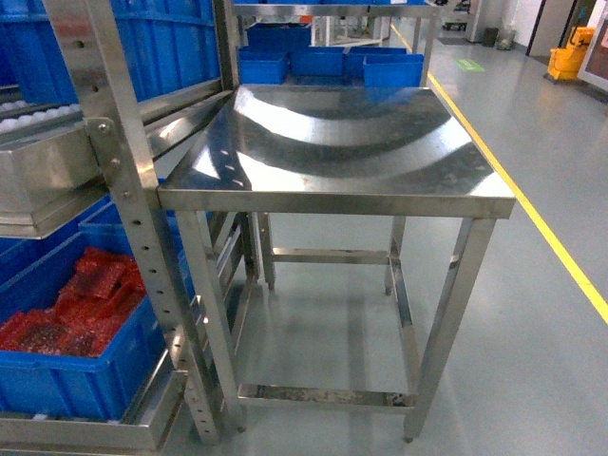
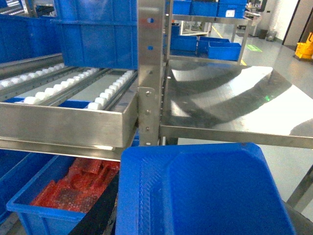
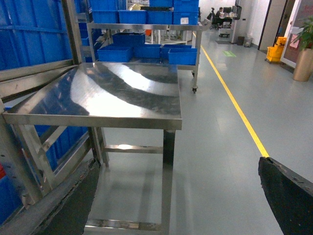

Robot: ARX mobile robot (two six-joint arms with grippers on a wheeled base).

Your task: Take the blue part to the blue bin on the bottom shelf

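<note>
A large blue part [image 2: 205,191] with a raised rim fills the lower half of the left wrist view. My left gripper [image 2: 198,225] is shut on it, with one black finger [image 2: 100,213] showing at its left edge. Below and to the left, a blue bin [image 2: 29,215] holding red parts rests on the bottom shelf [image 1: 85,433]; the same blue bin [image 1: 71,385] shows in the head view's lower left. My right gripper [image 3: 181,210] hangs open over the grey floor beside the steel table, empty. Neither gripper shows in the head view.
A small steel table [image 1: 332,142] stands right of the rack. A rack upright [image 1: 123,190] and a roller level [image 2: 98,93] with a steel front rail sit above the bin. More blue bins [image 1: 380,66] stand behind. A yellow floor line [image 1: 532,209] runs on the right.
</note>
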